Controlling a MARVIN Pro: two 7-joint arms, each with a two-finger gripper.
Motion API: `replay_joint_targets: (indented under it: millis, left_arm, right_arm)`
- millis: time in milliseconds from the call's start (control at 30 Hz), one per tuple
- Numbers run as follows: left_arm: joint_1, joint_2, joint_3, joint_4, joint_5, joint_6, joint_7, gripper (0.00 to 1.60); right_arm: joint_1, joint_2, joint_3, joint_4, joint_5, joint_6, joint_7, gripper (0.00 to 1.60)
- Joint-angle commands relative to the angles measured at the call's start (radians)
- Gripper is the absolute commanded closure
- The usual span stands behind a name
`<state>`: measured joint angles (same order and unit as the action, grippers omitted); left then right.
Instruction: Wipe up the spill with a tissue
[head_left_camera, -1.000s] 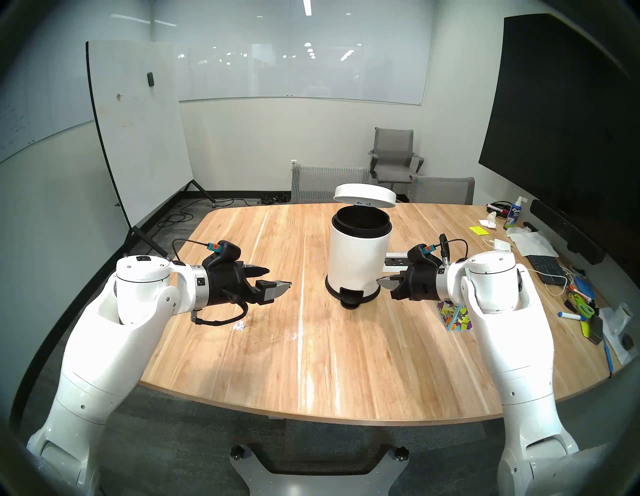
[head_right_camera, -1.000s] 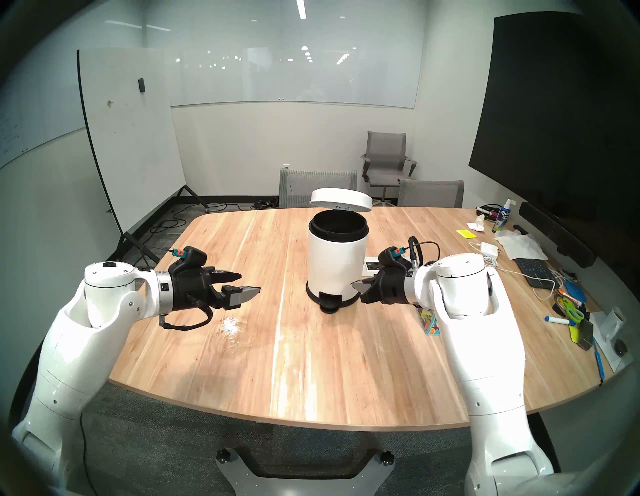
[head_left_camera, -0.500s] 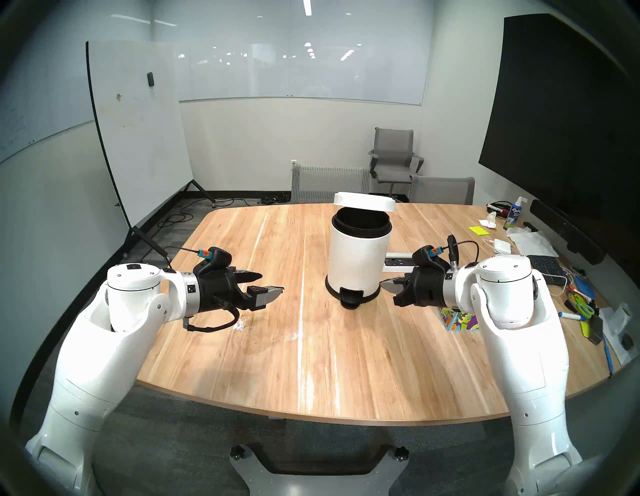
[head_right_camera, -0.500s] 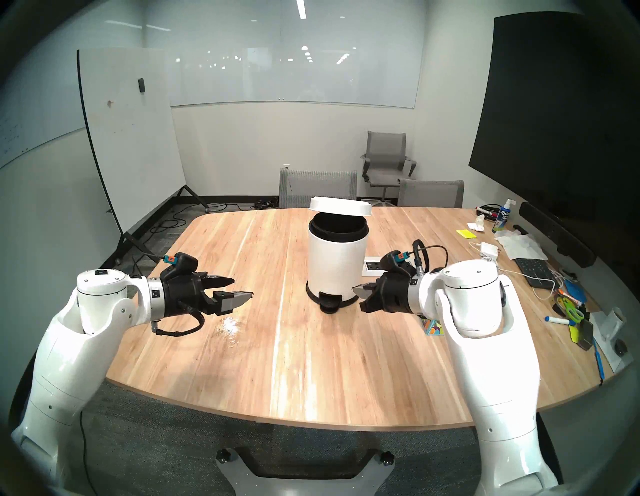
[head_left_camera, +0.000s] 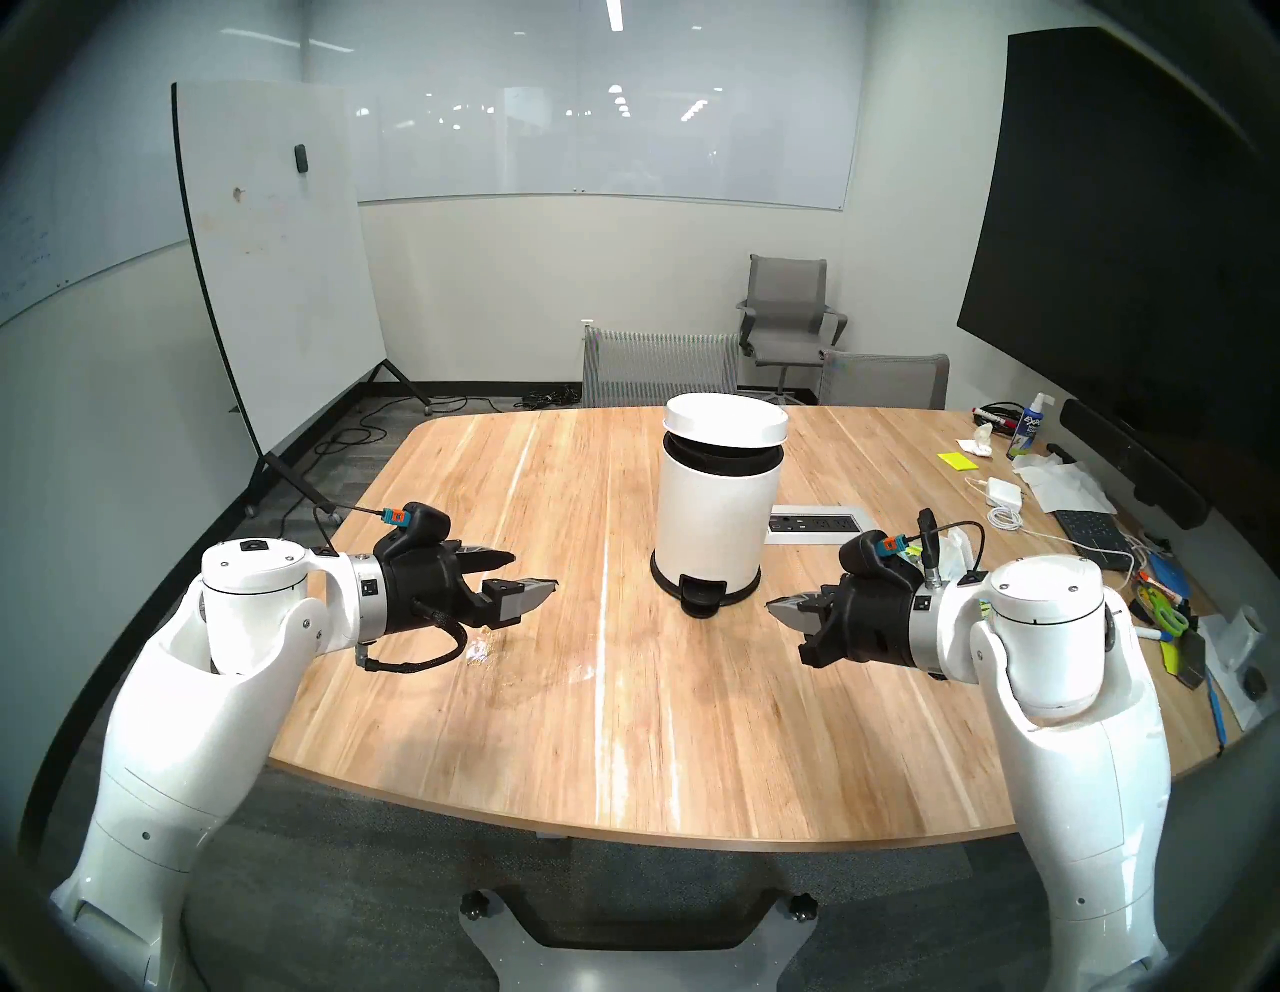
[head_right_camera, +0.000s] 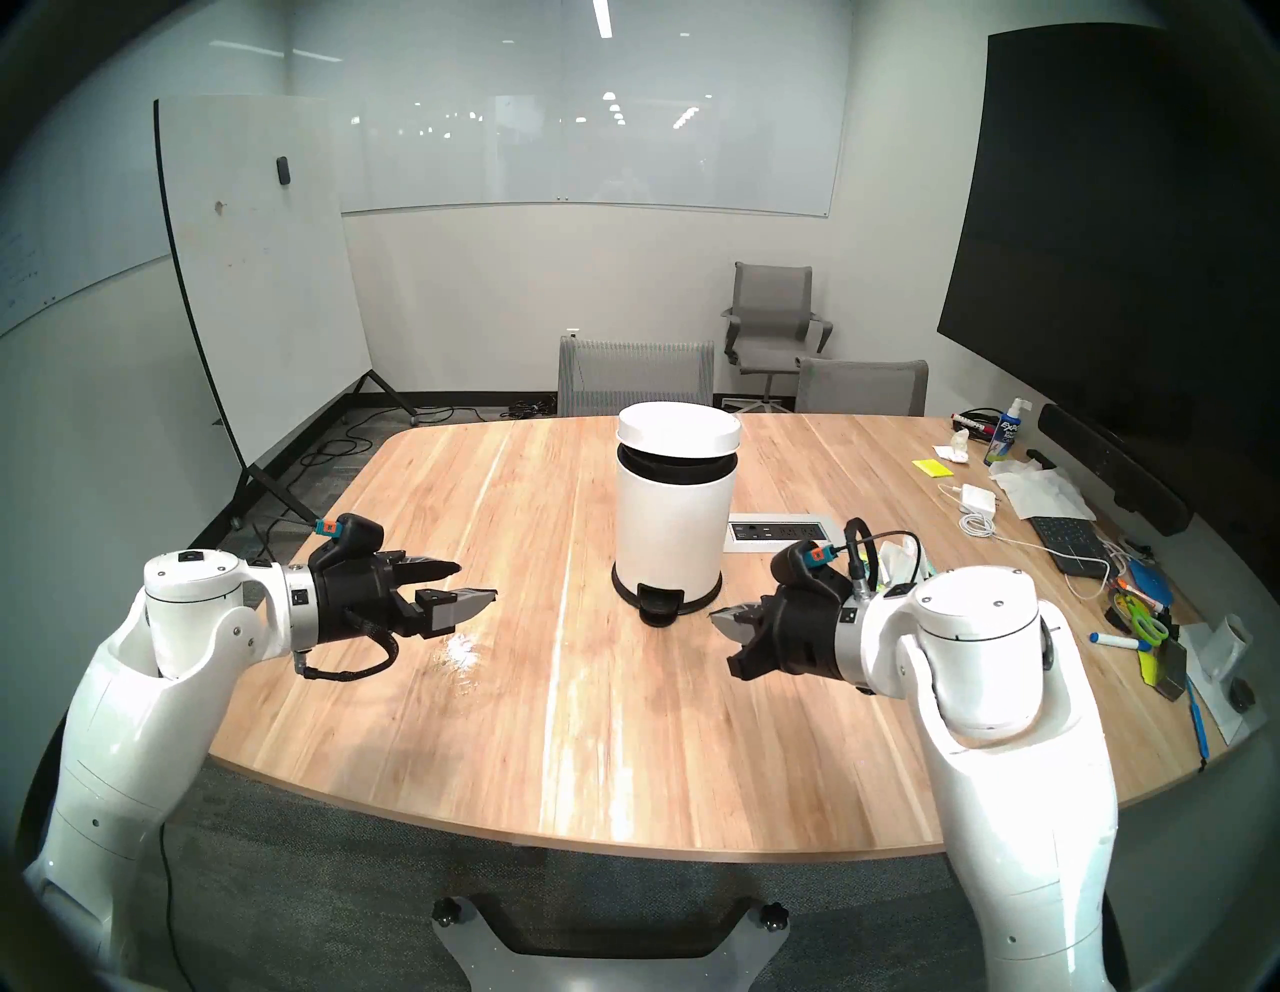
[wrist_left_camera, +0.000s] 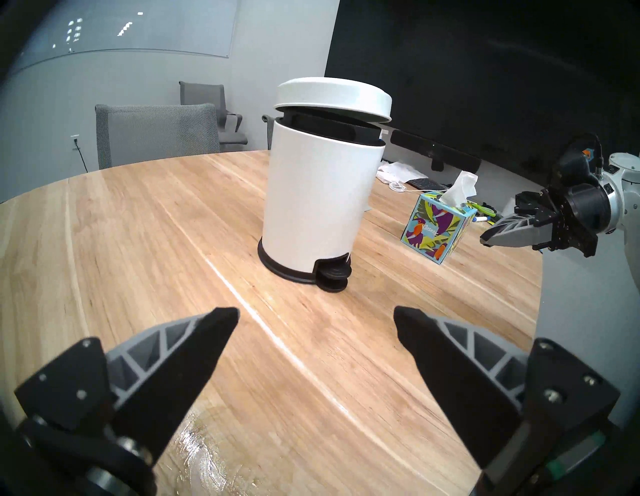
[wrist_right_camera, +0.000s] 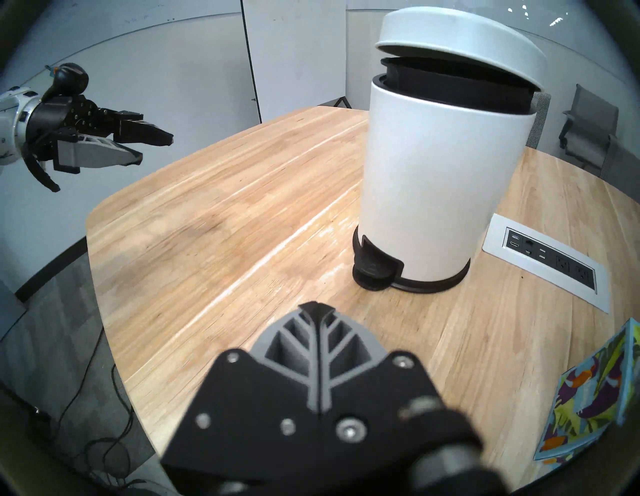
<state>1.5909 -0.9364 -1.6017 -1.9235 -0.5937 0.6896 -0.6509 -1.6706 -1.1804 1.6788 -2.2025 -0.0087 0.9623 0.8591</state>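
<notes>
Left gripper (head_left_camera: 533, 580) spread, right gripper (head_left_camera: 774, 607) pressed together, both empty above the table (head_left_camera: 692, 748); pedal bin (head_left_camera: 713, 526) between, farther back; near edge unobstructed.

Office meeting room, whiteboard (head_left_camera: 277, 256), conference table (head_left_camera: 692, 727), mesh chairs (head_left_camera: 789, 312)

Faint wet smear (head_left_camera: 480, 651) with whitish flecks, on wooden table (head_left_camera: 692, 727)

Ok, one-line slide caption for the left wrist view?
Open left gripper above a wet smear, facing the white pedal bin and tissue box.
</notes>
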Motion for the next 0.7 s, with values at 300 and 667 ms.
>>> replay_joint_targets:
  millis: [300,667]
  left_arm:
    - [0.085,-0.049,-0.057,-0.047,-0.003,-0.097,0.014,0.0]
    - [0.13,-0.074,-0.075,-0.069,0.003,-0.168,0.044,0.0]
  right_arm:
    - [-0.199,-0.057,0.139,-0.202,-0.018,-0.002,-0.019,1.6]
    - [-0.336,-0.143,0.193,-0.241,-0.026,-0.023,-0.06,1.6]
